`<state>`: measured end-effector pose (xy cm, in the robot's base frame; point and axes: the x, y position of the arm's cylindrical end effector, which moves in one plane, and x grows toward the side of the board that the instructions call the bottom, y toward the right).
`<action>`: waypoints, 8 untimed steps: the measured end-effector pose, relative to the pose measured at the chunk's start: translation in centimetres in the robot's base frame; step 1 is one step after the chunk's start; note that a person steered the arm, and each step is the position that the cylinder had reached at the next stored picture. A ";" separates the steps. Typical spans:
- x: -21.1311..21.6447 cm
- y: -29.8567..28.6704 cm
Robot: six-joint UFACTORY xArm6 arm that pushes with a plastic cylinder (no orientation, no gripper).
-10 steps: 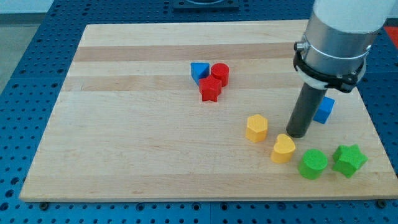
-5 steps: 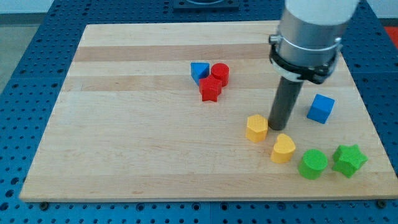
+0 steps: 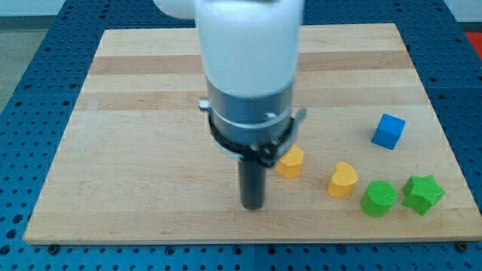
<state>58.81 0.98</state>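
Observation:
My tip [image 3: 251, 206] rests on the board near its bottom edge, left of centre-right. A yellow hexagonal block [image 3: 291, 161] is the nearest block, a short way up and to the right of the tip, with a small gap between them. Further right lies a yellow heart-shaped block [image 3: 343, 180]. A green cylinder [image 3: 378, 199] and a green star [image 3: 423, 194] sit beyond it near the bottom right. A blue cube [image 3: 388, 131] stands alone at the right. The arm's body hides the red and blue blocks seen earlier.
The wooden board [image 3: 135, 150] lies on a blue perforated table [image 3: 30, 68]. The arm's wide white and grey housing [image 3: 248, 68] covers the middle of the board.
The tip has swept left and toward the view's bottom, past the yellow hexagonal block, which has shifted slightly left and down. The arm now hides the red and blue cluster.

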 end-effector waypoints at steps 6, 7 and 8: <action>3.0 15.6; 3.0 15.6; 2.8 15.6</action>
